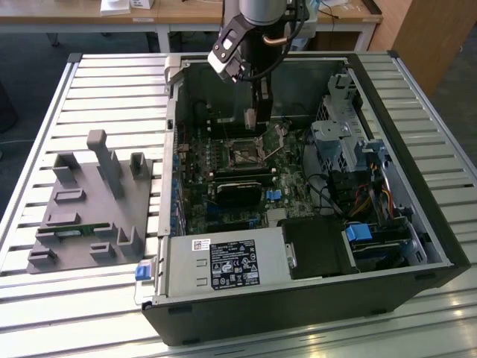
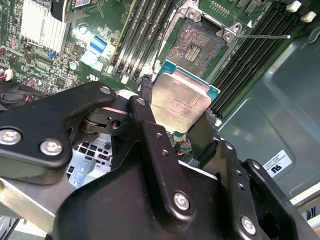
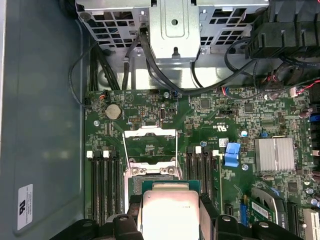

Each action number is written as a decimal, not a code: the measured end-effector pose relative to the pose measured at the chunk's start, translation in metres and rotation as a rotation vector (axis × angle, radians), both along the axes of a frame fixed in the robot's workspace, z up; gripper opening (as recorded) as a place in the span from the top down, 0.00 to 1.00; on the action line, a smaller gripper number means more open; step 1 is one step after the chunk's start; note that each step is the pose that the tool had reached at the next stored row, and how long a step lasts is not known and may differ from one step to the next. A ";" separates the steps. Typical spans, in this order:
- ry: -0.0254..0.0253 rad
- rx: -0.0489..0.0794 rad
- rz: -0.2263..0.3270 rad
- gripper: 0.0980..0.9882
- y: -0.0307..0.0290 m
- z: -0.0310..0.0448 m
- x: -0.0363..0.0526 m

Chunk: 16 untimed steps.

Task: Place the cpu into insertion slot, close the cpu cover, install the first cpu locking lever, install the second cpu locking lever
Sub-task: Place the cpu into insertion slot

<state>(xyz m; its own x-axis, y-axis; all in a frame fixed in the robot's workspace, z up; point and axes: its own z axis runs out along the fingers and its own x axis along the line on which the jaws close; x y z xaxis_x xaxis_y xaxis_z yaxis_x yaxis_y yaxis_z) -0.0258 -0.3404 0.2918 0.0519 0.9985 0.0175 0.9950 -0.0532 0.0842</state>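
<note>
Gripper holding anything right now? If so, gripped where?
The gripper holds the small flat square silver-grey cpu, jaws clamping two opposite edges, clear of the square dark-centred insertion slot.

Slatted metal table (image 1: 74, 313); wooden desks (image 1: 186, 11) behind.

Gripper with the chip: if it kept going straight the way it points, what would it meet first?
Probably the open insertion slot, just ahead of the gripper and the cpu it holds. Depth is unclear, so it might touch the slot's rim first.
</note>
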 end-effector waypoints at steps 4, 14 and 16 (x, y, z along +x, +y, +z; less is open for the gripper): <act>0.0000 0.000 0.000 0.51 0.0000 -0.0010 0.0000; 0.0000 0.000 0.000 0.51 0.0000 -0.0035 0.0000; 0.0000 0.000 0.000 0.51 0.0000 -0.0041 0.0000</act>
